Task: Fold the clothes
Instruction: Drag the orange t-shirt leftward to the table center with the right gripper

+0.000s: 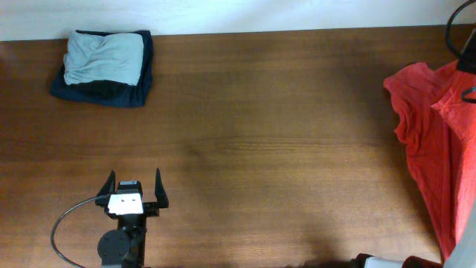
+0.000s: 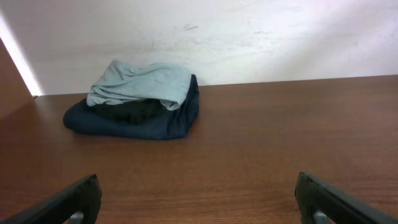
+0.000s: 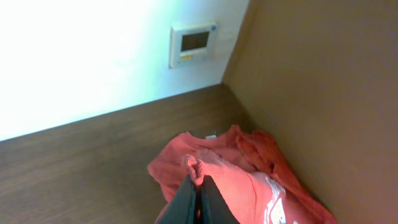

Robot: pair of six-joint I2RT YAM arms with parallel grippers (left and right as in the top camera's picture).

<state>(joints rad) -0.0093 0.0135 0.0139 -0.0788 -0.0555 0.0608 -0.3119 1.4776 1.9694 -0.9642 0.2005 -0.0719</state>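
Left gripper: near edge of the wooden table, left of centre, jaws spread to full width, nothing between them. Left wrist view: both fingertips sit at the lower corners of the frame with only bare tabletop in the gap. Right gripper: jaws fully closed, pinching a bunched fold of the orange-red T-shirt; fabric puckers up just above the fingertips. T-shirt location: far right side of the table in the overhead view, crumpled and unfolded, running off the right edge of the frame; well apart from the left gripper. Right wrist view puts it in the corner where the table meets a tan side wall. White print shows on the shirt near the lower edge of that view; too partial to read. Far left corner of the table: a stack of folded garments, a pale grey-blue piece on top of a dark navy one, lying close to the white back wall. A small white wall panel with a screen is mounted above the table's right corner.
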